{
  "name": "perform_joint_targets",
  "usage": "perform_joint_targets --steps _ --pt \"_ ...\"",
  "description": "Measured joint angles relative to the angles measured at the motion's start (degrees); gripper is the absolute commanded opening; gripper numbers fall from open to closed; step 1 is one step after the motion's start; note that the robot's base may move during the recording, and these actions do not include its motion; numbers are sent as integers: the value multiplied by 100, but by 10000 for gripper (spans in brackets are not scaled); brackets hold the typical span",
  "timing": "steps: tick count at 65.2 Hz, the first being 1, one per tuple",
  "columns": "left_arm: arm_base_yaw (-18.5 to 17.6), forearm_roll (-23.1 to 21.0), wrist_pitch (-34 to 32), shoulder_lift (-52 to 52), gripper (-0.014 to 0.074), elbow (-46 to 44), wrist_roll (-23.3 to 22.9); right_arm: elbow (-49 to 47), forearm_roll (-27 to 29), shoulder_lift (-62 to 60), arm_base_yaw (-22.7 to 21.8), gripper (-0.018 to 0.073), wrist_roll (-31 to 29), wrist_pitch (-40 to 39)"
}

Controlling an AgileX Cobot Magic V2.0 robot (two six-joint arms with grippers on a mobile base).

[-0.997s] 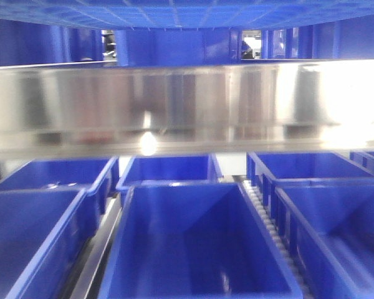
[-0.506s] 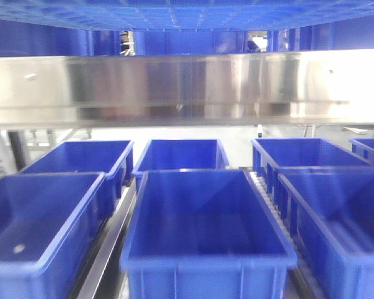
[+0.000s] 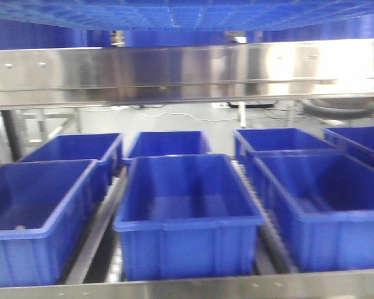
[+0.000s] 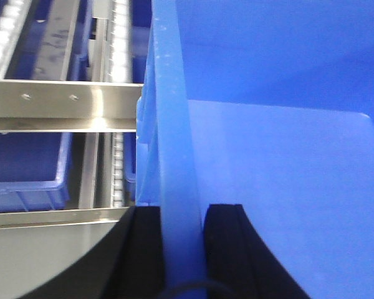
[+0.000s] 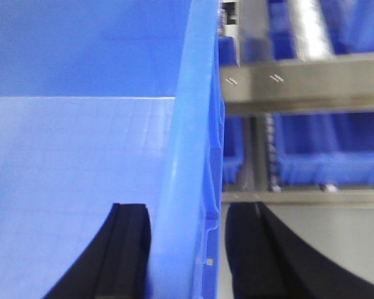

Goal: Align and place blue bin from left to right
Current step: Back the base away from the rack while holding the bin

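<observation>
Compared with half a second ago, the front view shows the steel beam [image 3: 187, 71] higher in frame, and the open trays [image 3: 187, 212] beneath it now show their front walls. The blue bin [image 3: 174, 12] spans the top edge, above the beam, with its gridded underside showing.

In the left wrist view, the left claw [image 4: 182, 249] is clenched on the bin's upright wall, one black finger on each side. A roller track [image 4: 118, 56] lies beyond.

In the right wrist view, the right claw [image 5: 187, 249] grasps the opposite wall the same way, above the beam and more trays.
</observation>
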Motion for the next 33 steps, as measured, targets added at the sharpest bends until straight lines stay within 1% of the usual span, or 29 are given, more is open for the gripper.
perform_joint_targets --steps 33 --pt "0 0 0 0 -111 0 0 0 0 0 0 -80 0 0"
